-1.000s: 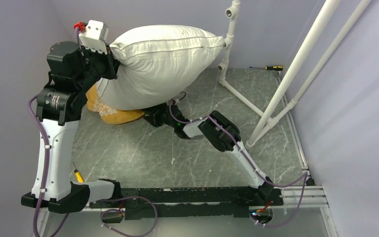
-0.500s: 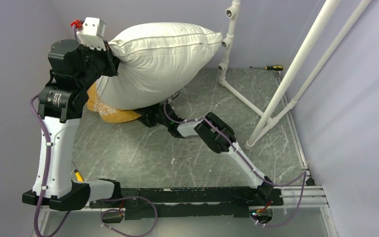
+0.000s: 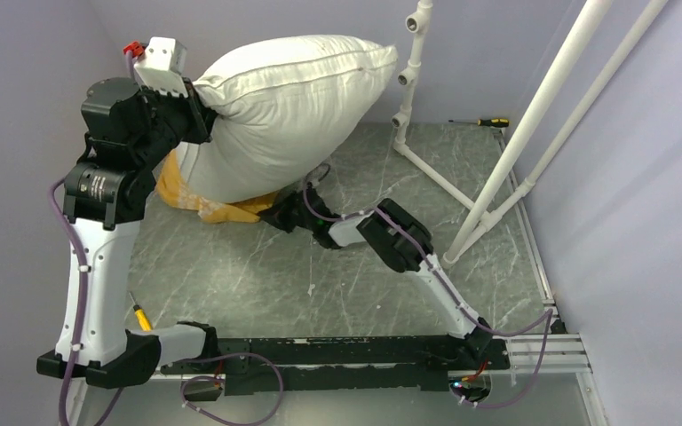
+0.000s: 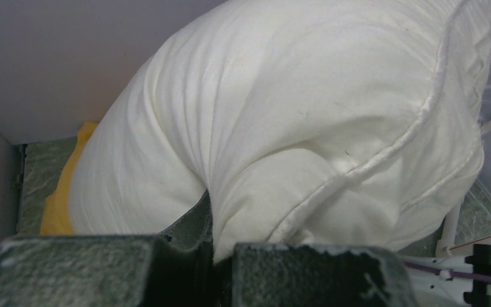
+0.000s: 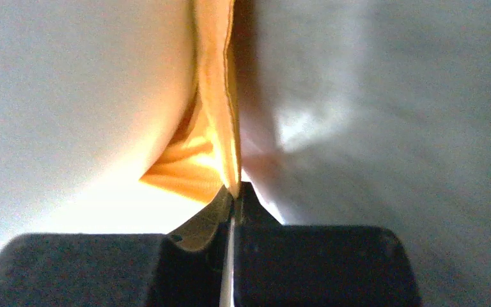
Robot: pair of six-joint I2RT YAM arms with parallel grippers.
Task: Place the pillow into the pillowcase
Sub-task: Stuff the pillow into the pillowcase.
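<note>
I see my left pincer (image 4: pixel 220 249) clamped on a corner of the pillow (image 3: pixel 293 98), holding it tilted above the worktop (image 3: pixel 337 275). My right pincer (image 5: pixel 233 201) is pinched on the pillowcase (image 3: pixel 182 193) edge, under the pillow's low end.

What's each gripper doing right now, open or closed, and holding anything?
Left gripper: closed on a corner of the pillow.
Right gripper: closed on an edge of the pillowcase.

We see the plump white pillow (image 3: pixel 284 111) raised and tilted, one corner pinched in the left claw (image 4: pixel 222 246). Under it, the crumpled orange-yellow pillowcase (image 3: pixel 204 204) has its edge clamped in the right claw (image 5: pixel 233 195).
</note>
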